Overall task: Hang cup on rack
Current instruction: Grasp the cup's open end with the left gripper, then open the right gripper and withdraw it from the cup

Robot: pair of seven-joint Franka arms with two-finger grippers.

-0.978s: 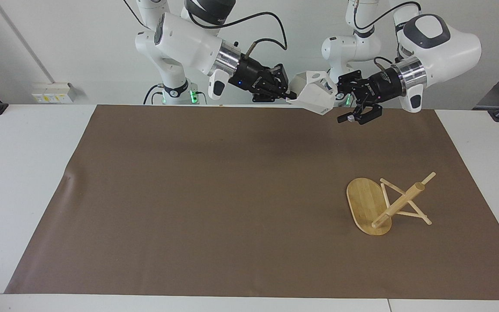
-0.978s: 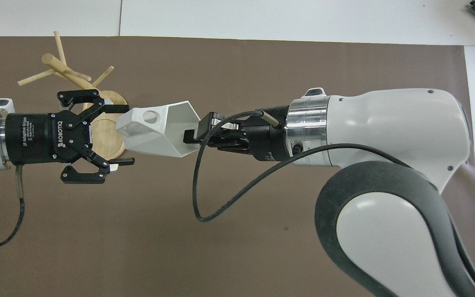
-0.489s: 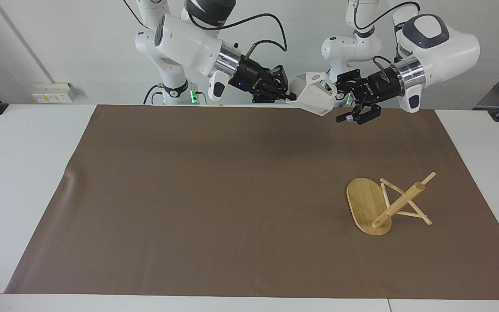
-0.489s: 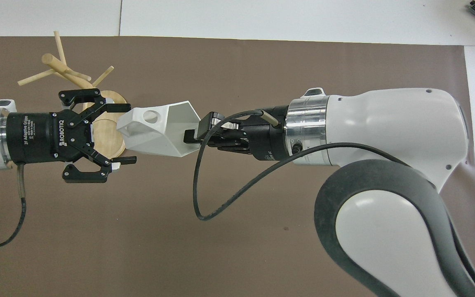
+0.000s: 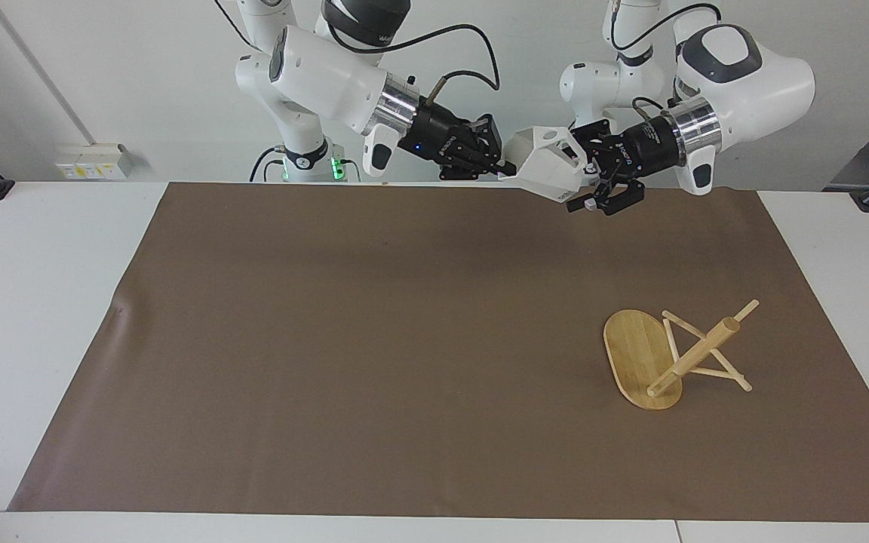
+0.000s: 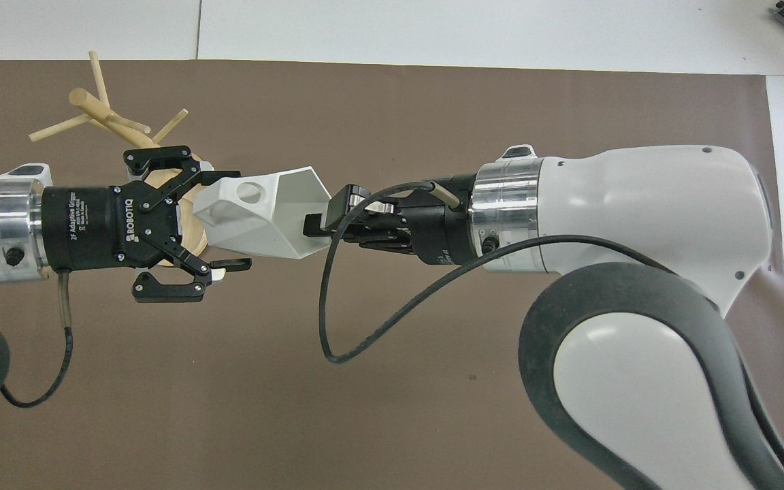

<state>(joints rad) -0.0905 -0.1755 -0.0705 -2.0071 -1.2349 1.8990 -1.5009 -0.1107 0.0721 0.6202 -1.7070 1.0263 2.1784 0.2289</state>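
We hold the cup (image 6: 266,214) on its side, high over the mat's (image 5: 374,339) middle, our right gripper (image 6: 320,224) clamped on its rim so the handle points at our left gripper (image 6: 229,219). That one stands wide, fingers either side of the handle, ready for a handover. The rack (image 5: 676,354) lies toppled near the left arm's end.

Bright, even overhead light; soft faint shadows on the brown mat (image 5: 374,339); both views sharp, without glare.
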